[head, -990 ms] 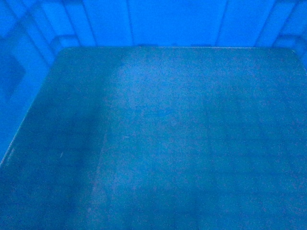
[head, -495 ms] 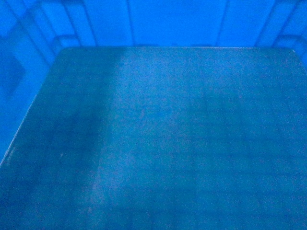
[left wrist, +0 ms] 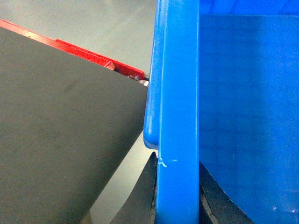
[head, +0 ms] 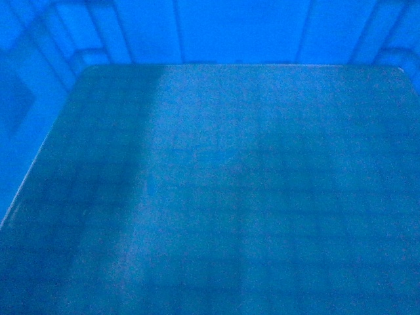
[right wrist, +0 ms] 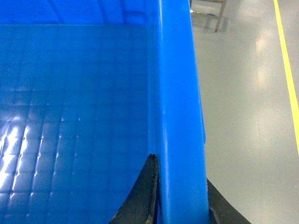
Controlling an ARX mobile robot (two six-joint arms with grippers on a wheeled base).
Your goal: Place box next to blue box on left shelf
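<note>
A: Where is the box (head: 216, 197) sitting in the head view?

B: It is filling the whole view. Its floor is spreading from the centre toward 6 o'clock, and its walls are rising at 12 and 9 o'clock.

A: And in the left wrist view?

B: The rim is running from 12 to 6 o'clock. The left gripper (left wrist: 177, 205) is straddling it at 6 o'clock, one finger on each side. A flat panel (left wrist: 60, 140) is lying at 9 o'clock, touching the rim's outer edge, with a rail (left wrist: 100, 58) behind it toward 11 o'clock.

A: The right wrist view?

B: The right gripper (right wrist: 180, 200) is straddling the rim at 6 o'clock. The box's inside is lying at 9 o'clock, the floor (right wrist: 243, 107) at 3 o'clock, with a line (right wrist: 287, 74) on it.
</note>
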